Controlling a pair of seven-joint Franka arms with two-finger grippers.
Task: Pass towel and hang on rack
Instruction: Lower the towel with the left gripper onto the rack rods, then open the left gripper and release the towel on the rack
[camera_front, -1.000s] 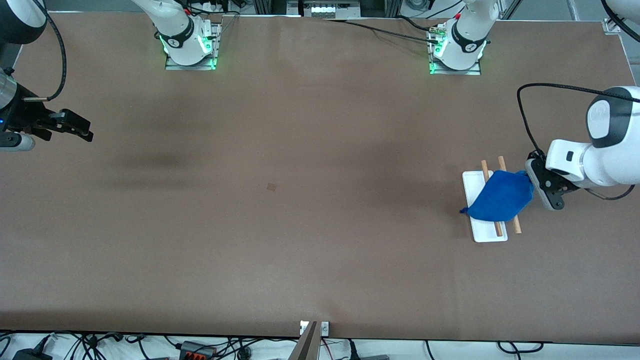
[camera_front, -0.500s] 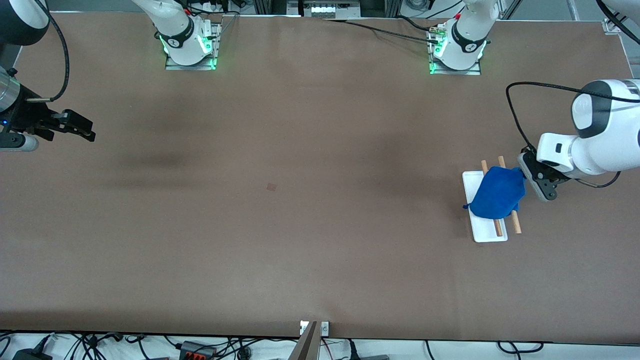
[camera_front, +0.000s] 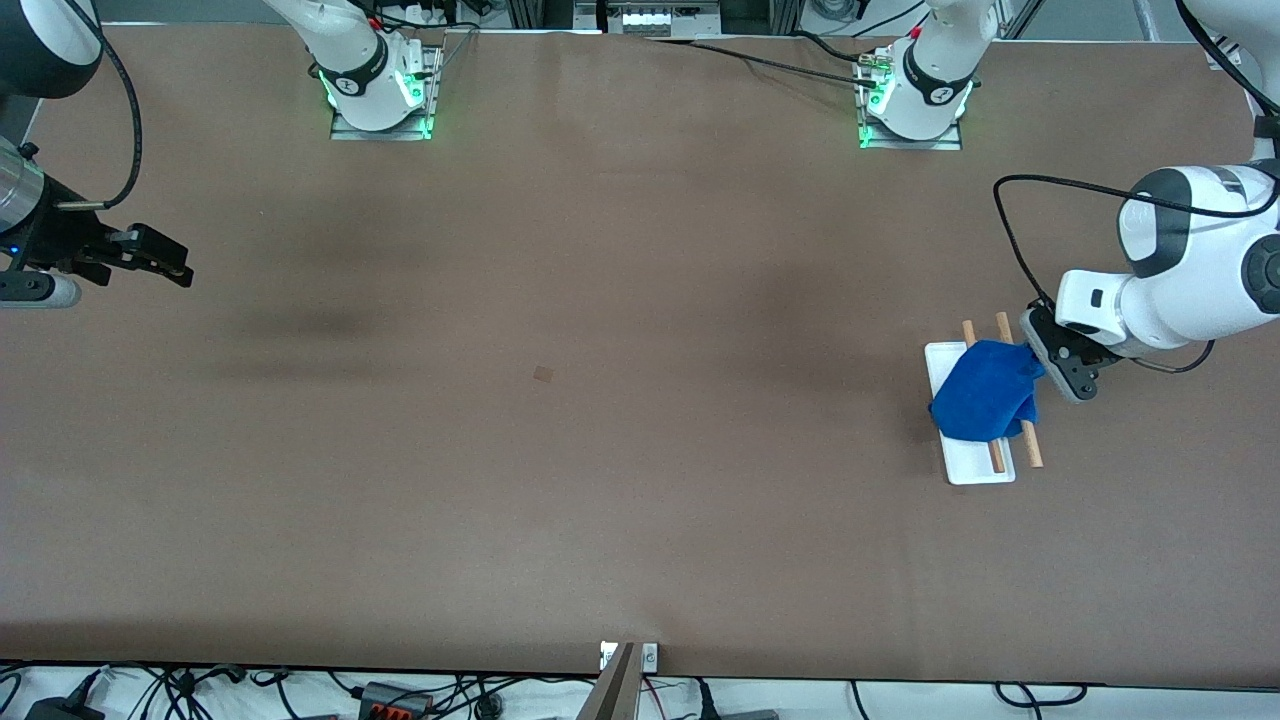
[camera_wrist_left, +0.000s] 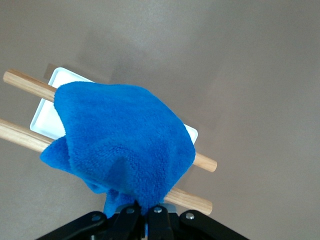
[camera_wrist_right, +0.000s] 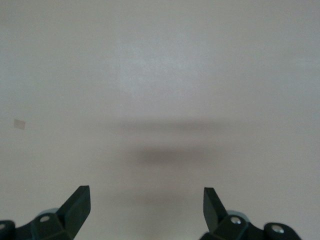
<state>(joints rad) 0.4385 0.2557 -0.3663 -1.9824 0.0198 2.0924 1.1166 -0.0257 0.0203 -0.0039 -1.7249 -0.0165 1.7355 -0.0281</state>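
Blue towel (camera_front: 982, 403) drapes bunched over both rack (camera_front: 965, 465) bars, one corner pinched in my left jaws (camera_front: 1040, 352); released now, it should stay there. Right jaws (camera_front: 172, 262) wait wide, over bare worktop (camera_front: 600, 400).

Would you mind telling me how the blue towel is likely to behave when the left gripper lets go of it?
The towel looks soft and floppy: it sags over both rack bars, so it should probably settle there. It bunches toward the left gripper, which pinches one corner, so it might slide slightly.
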